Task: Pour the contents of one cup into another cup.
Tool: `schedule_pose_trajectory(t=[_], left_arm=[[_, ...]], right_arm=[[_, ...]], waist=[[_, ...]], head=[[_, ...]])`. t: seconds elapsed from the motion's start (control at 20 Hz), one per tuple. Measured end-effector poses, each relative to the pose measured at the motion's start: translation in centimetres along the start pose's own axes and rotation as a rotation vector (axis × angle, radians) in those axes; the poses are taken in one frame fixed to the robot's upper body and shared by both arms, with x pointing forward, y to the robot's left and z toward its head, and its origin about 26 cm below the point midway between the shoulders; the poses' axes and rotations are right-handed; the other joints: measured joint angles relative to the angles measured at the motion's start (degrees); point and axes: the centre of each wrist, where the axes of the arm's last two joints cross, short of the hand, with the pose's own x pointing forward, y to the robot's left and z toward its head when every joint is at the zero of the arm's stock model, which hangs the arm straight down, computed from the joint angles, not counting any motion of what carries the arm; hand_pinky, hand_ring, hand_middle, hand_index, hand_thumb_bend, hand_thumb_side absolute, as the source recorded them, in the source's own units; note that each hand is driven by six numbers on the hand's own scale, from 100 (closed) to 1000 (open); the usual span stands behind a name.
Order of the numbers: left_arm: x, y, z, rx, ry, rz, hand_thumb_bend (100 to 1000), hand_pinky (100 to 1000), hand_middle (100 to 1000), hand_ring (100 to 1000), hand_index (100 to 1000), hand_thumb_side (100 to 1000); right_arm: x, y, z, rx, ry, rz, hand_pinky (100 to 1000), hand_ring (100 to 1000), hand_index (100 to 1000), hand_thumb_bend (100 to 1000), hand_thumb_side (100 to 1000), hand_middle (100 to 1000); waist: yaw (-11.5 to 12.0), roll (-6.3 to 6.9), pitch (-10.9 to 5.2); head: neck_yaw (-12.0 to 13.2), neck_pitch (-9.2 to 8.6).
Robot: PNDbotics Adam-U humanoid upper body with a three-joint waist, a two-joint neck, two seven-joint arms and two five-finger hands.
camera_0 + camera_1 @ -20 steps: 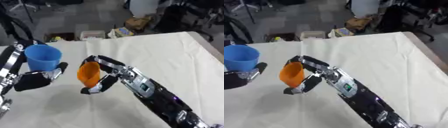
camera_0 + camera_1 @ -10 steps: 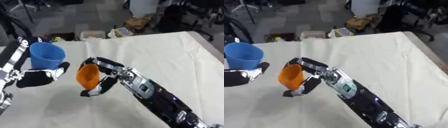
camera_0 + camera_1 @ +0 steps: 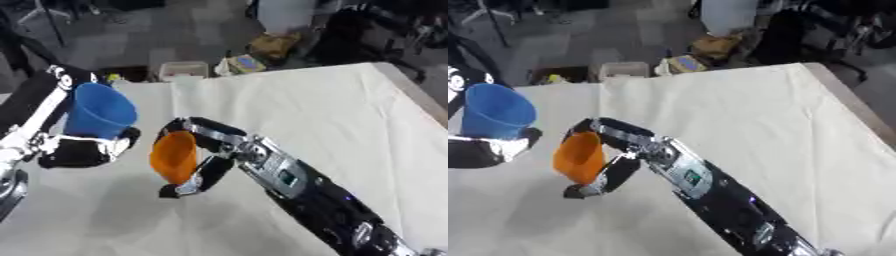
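The left hand (image 3: 83, 150) has its fingers curled round the base of a blue plastic cup (image 3: 99, 111), holding it above the left side of the cream cloth-covered table (image 3: 332, 115), mouth up and tilted slightly toward the centre. The right hand (image 3: 203, 160) grasps an orange plastic cup (image 3: 173, 157) between fingers and thumb, just beside and slightly lower than the blue one, the two cups apart. The contents of either cup cannot be made out.
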Motion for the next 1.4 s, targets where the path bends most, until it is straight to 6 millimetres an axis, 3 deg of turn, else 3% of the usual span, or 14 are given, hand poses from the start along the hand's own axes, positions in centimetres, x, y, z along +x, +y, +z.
schedule_pose_trajectory(t=[0.85, 1.4], left_arm=[[3.6, 3.2, 0.0, -0.061, -0.123, -0.299, 382, 165, 100, 142, 387, 100], [4.2, 3.5, 0.2, -0.114, -0.134, -0.42, 415, 152, 100, 126, 376, 100]], right_arm=[[0.1, 0.5, -0.4, 0.024, -0.008, -0.011, 356, 245, 597, 454, 100, 405], [0.1, 0.5, -0.4, 0.024, -0.008, -0.012, 356, 245, 596, 452, 100, 407]], waist=[[-0.35, 0.19, -0.02], [-0.43, 0.19, -0.04]], head=[[0.08, -0.02], [0.08, -0.05]])
